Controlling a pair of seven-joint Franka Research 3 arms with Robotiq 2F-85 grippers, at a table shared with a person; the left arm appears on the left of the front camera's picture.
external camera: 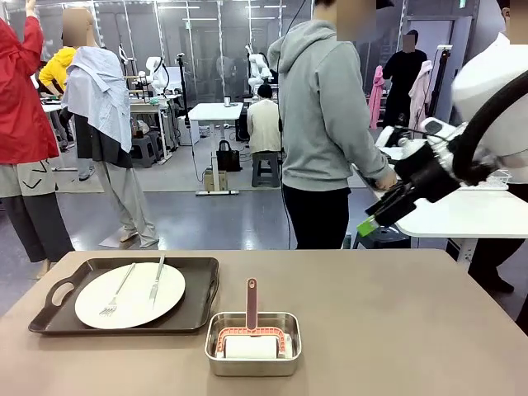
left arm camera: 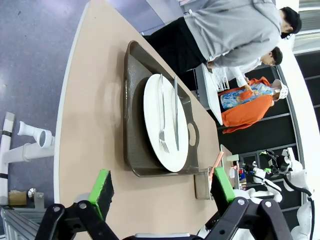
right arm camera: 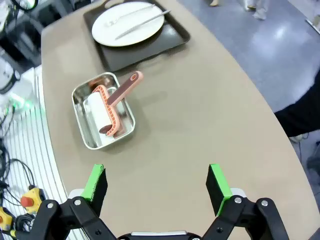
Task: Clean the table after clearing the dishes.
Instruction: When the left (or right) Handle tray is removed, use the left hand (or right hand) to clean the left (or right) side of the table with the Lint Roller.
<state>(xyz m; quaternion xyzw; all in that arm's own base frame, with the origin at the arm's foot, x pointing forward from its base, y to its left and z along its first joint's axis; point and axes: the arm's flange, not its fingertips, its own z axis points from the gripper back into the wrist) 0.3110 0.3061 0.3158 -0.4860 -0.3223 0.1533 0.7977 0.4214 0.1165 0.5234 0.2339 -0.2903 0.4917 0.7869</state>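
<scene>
One dark brown tray [external camera: 203, 304] sits on the left part of the brown table [external camera: 388, 322]. It holds a round white plate [external camera: 89, 310], with a fork [external camera: 118, 293] and a knife [external camera: 157, 280] lying side by side on it. Just right of the tray, near the robot's edge, a small steel pan [external camera: 252, 370] holds a white roller [external camera: 251, 304]. Its pink handle points away from the robot. The right gripper [right arm camera: 156, 181] is raised at the table's right side, its green-padded jaws spread apart with nothing between them. The left gripper [left arm camera: 161, 186] hovers over the table by the tray, jaws likewise wide and empty. A person in a grey hoodie [external camera: 326, 107] stands beyond the far edge, turned toward a white table [external camera: 466, 216].
</scene>
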